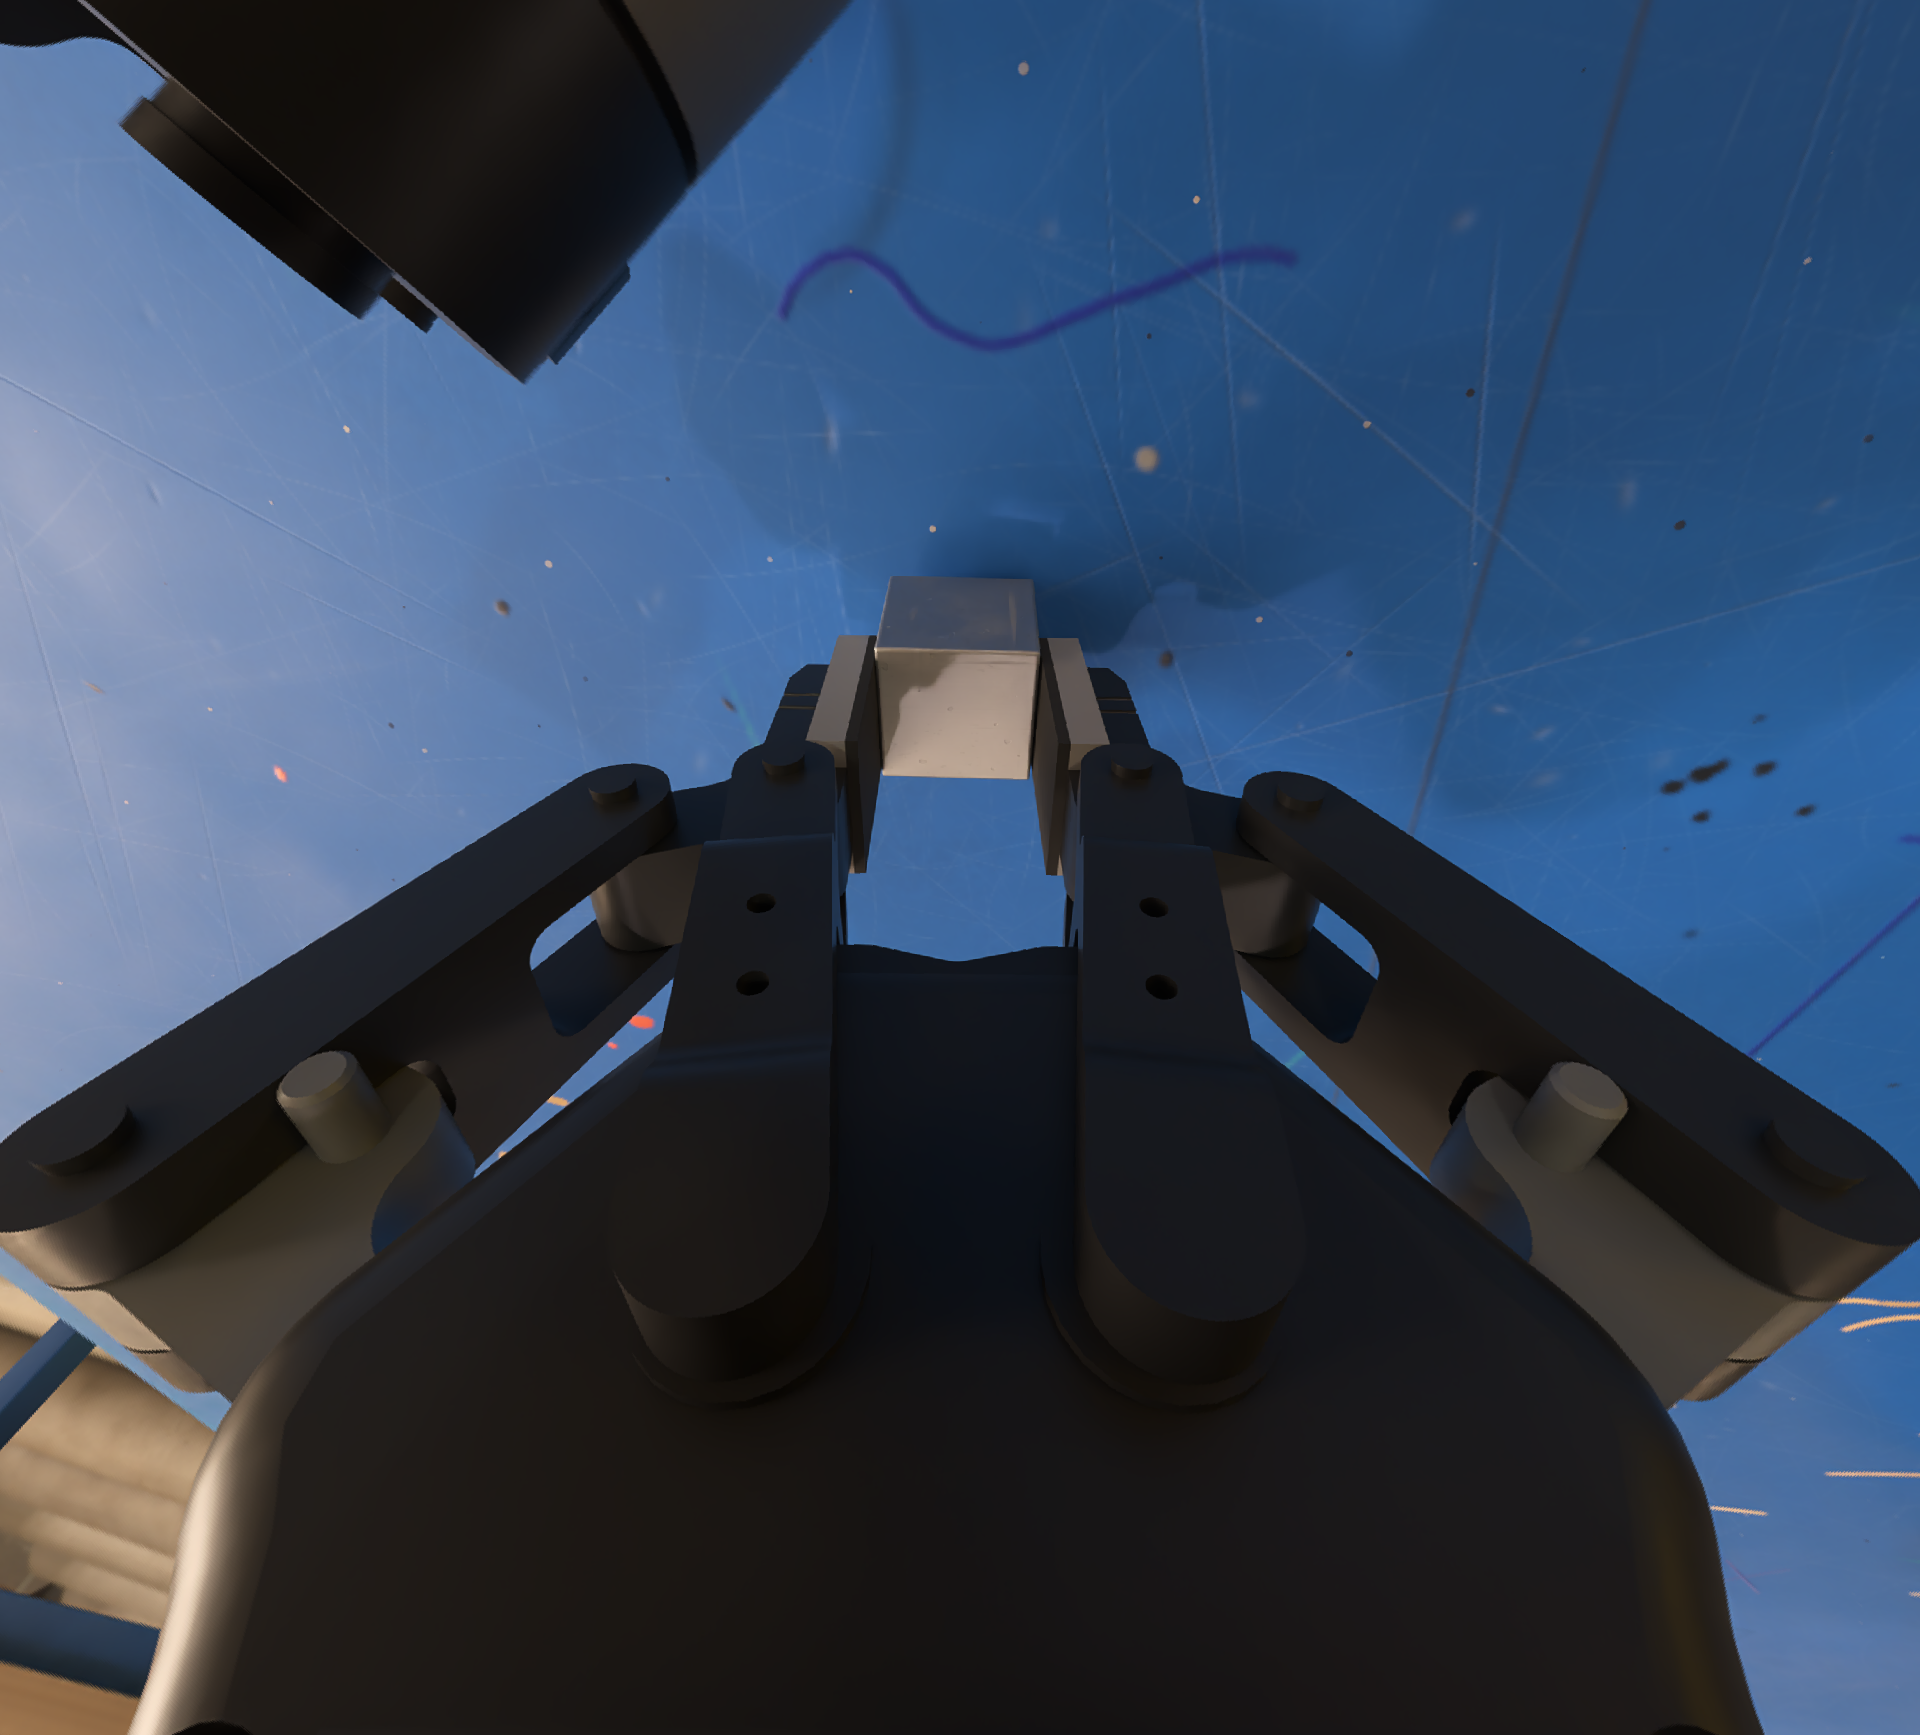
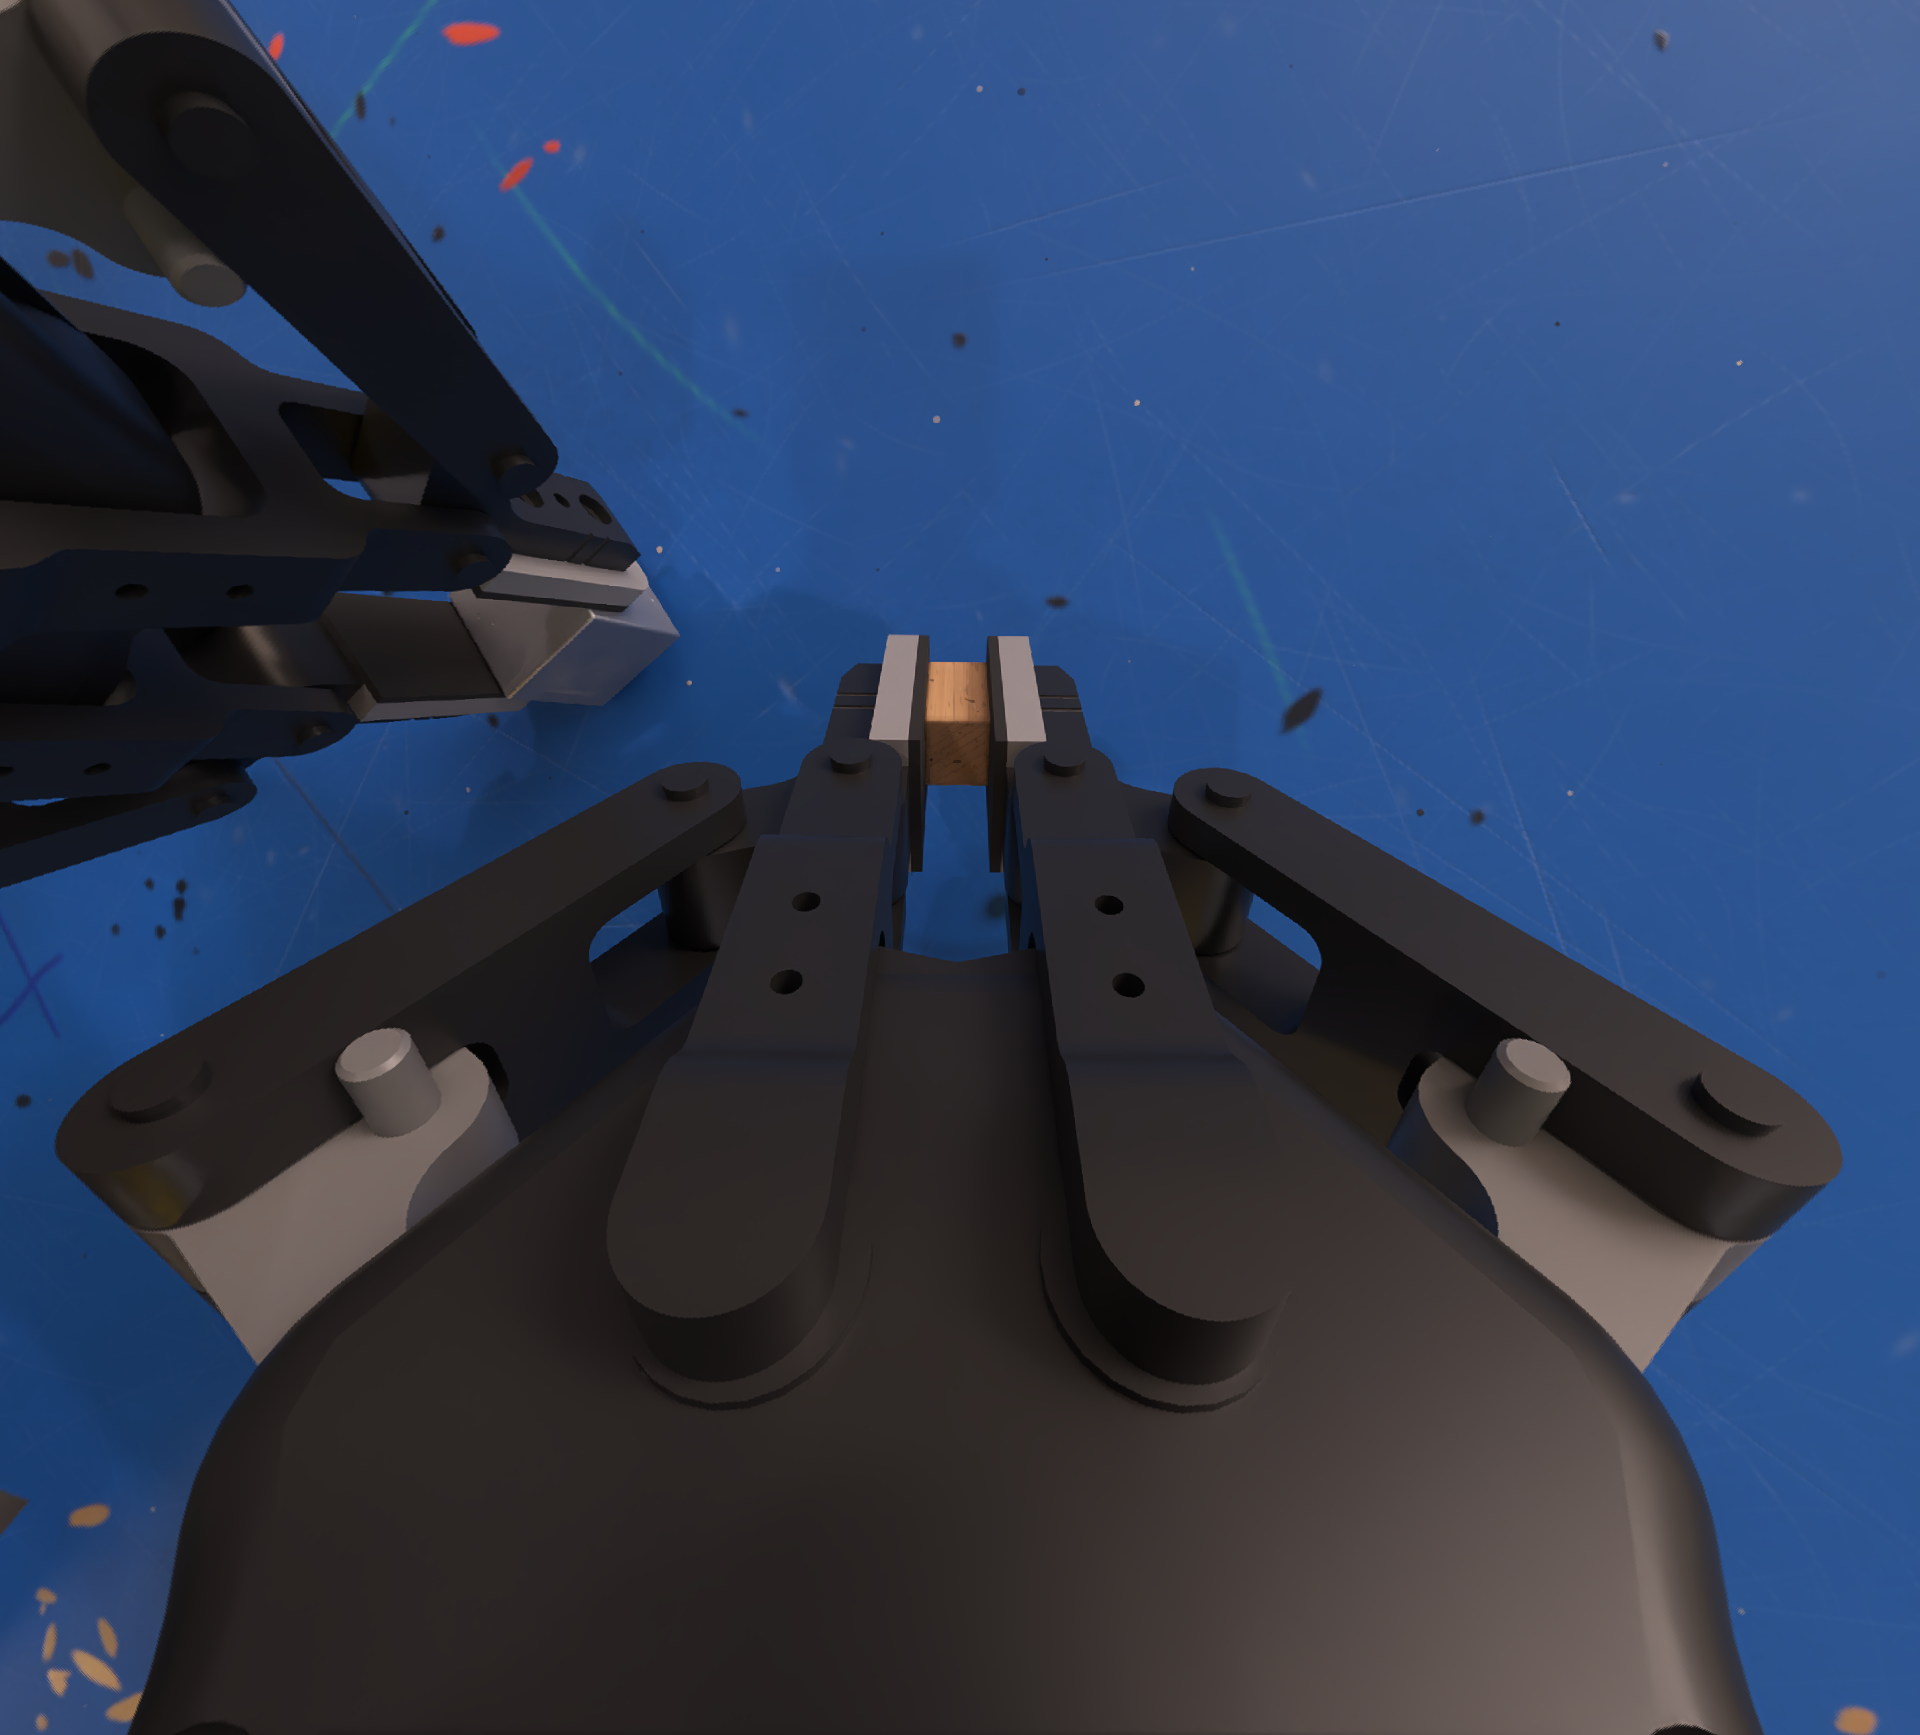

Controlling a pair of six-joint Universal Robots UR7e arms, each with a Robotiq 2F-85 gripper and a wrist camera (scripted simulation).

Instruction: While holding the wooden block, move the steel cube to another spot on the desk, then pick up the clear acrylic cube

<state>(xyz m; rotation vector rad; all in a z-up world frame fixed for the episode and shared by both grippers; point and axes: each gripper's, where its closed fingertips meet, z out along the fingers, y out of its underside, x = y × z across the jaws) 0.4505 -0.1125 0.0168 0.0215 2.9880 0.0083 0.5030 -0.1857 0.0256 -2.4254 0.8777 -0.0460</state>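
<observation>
- Left gripper (image 1: 958,698) clamped on the steel cube (image 1: 958,714), fingers (image 1: 844,729) pressed to both its sides, low over the scratched blue desk (image 1: 1455,335).
- Right gripper (image 2: 956,698) closed narrow on the wooden block (image 2: 956,719), held between both fingers (image 2: 896,688) above the desk.
- Seen from the right wrist, steel cube to the left of the wooden block, near but apart.
- Paint flecks (image 2: 473,33) scattered at the far left.

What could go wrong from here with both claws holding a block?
1. The left claw pinches only the near part of the steel cube, which juts past the fingertips; it may slip.
2. The right claw and wood block sit close to the left claw; moving the steel cube risks a bump.
3. The acrylic cube is out of view.
</observation>
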